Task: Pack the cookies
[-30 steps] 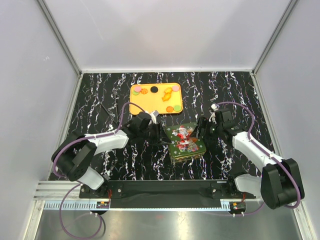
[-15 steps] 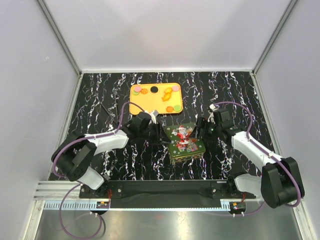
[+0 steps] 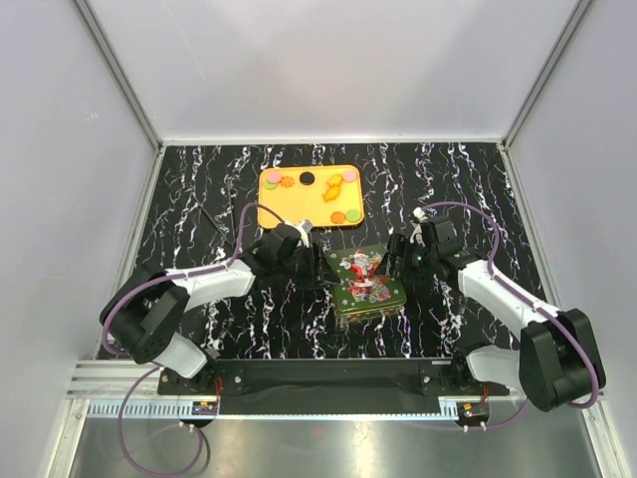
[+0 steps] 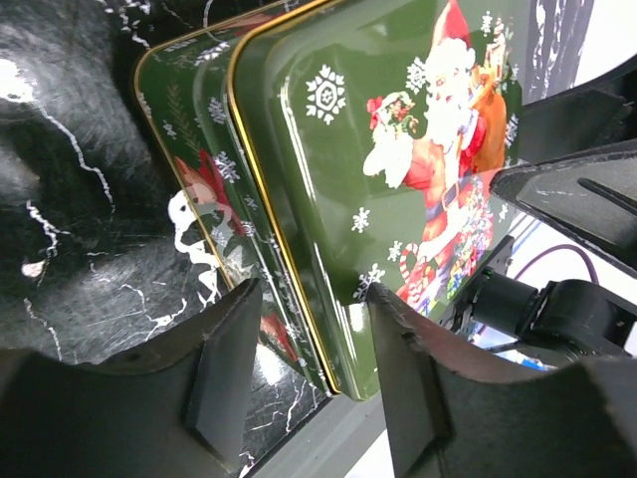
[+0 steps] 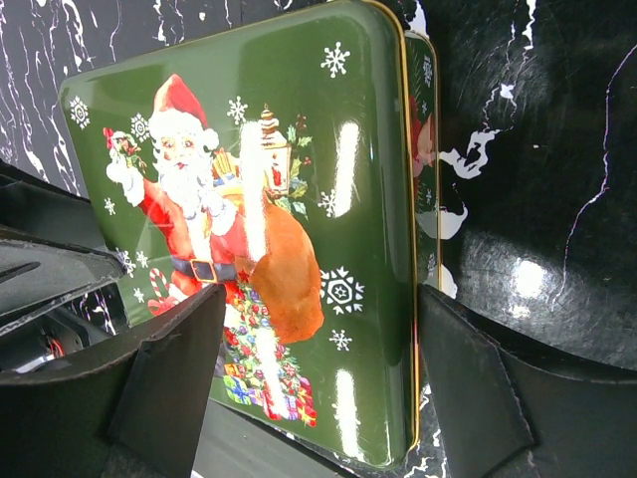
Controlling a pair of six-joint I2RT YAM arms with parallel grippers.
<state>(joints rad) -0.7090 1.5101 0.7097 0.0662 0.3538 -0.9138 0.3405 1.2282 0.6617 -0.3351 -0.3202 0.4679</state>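
The cookies (image 3: pixel 338 215) are small flat discs, orange, black, pink and green, lying on an orange tray (image 3: pixel 295 204) at the back of the table. In front of it stands a green Santa tin (image 3: pixel 366 284). Its lid (image 4: pixel 378 149) sits askew over the base (image 4: pixel 199 169). My left gripper (image 3: pixel 323 269) is at the tin's left edge. Its jaws (image 4: pixel 314 299) stand apart astride the lid's rim, and I see no grip. My right gripper (image 3: pixel 395 261) is at the tin's right edge, wide open (image 5: pixel 320 299) over the lid (image 5: pixel 249 199). One of its fingers (image 5: pixel 458 378) lies beside the rim.
The black marbled table (image 3: pixel 199 189) is walled in by pale panels at the back and on both sides. Both arms reach inward from the near rail, and their cables loop beside the tin.
My left gripper's jaws have opened at the lid's rim. The right arm has crept slightly towards the tin, and the lid now sits a little more askew.
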